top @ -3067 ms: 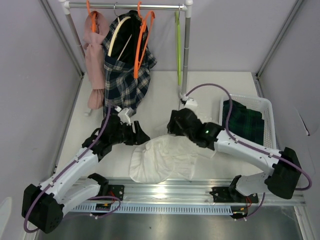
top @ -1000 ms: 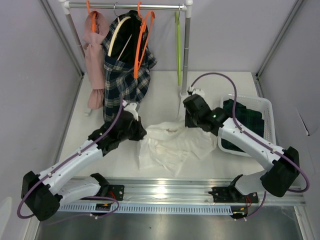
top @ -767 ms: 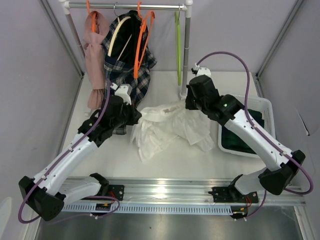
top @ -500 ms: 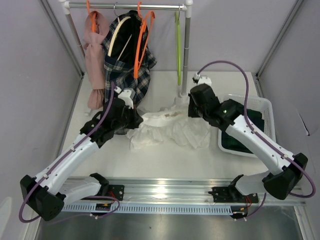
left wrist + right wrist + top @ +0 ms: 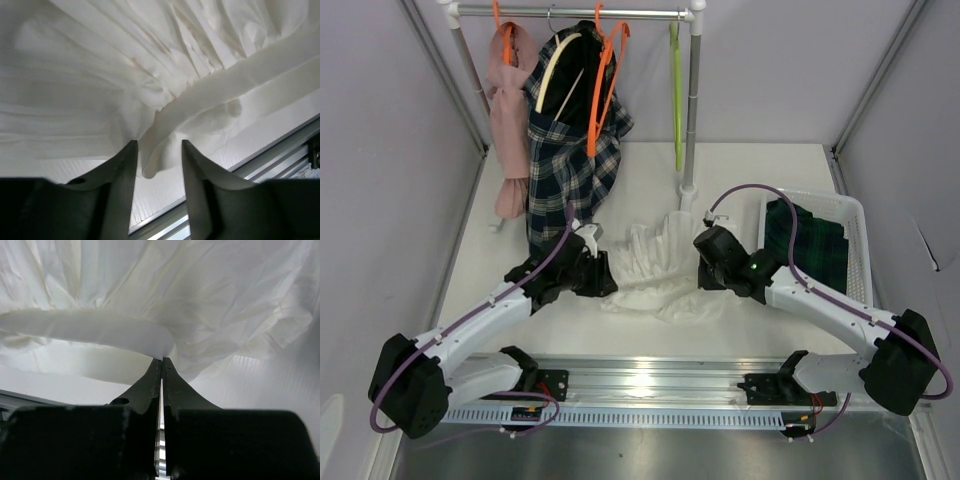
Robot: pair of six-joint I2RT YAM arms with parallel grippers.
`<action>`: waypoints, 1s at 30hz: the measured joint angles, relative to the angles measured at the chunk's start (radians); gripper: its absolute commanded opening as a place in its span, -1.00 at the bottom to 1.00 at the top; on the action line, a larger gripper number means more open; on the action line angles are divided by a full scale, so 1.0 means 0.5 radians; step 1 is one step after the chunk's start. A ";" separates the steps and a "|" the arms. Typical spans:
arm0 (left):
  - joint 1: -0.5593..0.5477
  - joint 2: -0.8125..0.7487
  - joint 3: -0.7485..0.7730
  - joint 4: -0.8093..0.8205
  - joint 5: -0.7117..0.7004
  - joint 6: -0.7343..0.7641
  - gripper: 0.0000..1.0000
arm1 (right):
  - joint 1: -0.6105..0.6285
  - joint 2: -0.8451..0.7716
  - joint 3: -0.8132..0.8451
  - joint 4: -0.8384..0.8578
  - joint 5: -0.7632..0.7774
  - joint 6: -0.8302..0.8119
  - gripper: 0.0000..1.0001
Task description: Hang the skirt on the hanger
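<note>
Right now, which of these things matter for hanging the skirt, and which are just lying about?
For the job:
- skirt, white, pinched by the right gripper
- lime hanger, on the rail

Lying about:
- green tartan garment, in the basket
- checked garment
- pink garment
- orange hangers
- cream hanger

The left arm point(image 5: 470, 325) and right arm point(image 5: 820, 305) share one build: long white shell links between bulky matte-black joint housings, ending in black bases. A purple cable point(image 5: 745, 187) runs along each, looping free in places. A small green light point(image 5: 757, 266) glows on the right arm's black housing. The left fingers point(image 5: 120, 170) and right fingers point(image 5: 149, 385) are dark grey, smooth and tapered.
</note>
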 measured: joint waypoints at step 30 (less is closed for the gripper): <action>0.010 0.010 1.947 -0.080 -0.246 0.434 0.33 | 0.063 0.064 0.021 0.048 0.035 0.034 -1.00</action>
